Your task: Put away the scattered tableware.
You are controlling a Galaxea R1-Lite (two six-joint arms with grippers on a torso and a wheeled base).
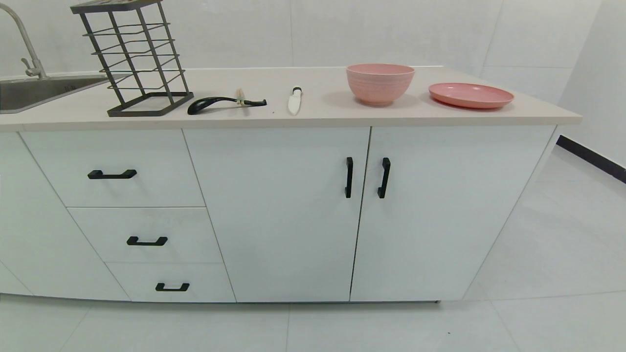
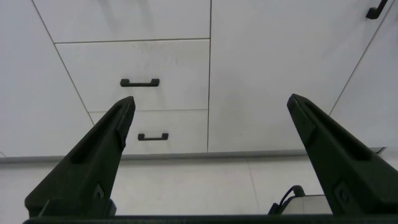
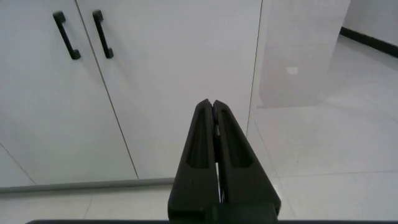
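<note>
- Left gripper (image 2: pixel 210 99), low in front of the cabinet (image 1: pixel 274 210): its two black fingers (image 2: pixel 102 146) are spread wide with nothing between them, facing the lower drawers (image 2: pixel 140 74).
- Right gripper (image 3: pixel 212 104), also low: its fingers are pressed together and empty, pointing at the right cabinet door (image 3: pixel 180 81) below the two black vertical handles (image 3: pixel 65 36).
- Head view of the cabinet: three drawers on the left and two doors, all shut.
- Near edge of the countertop (image 1: pixel 318 117): a black spoon (image 1: pixel 215 102) lies flat just beside the rack (image 1: pixel 139 58), with a thin wooden stick (image 1: pixel 240 98) across its handle. A white knife (image 1: pixel 294 100) lies apart to the right.
- Farther back: a pink bowl (image 1: pixel 380 83) stands upright, and a pink plate (image 1: pixel 471 95) lies near it on the right, not touching.
- The black wire rack stands upright at the left, with the sink (image 1: pixel 34 90) and faucet (image 1: pixel 24 44) beyond it.
</note>
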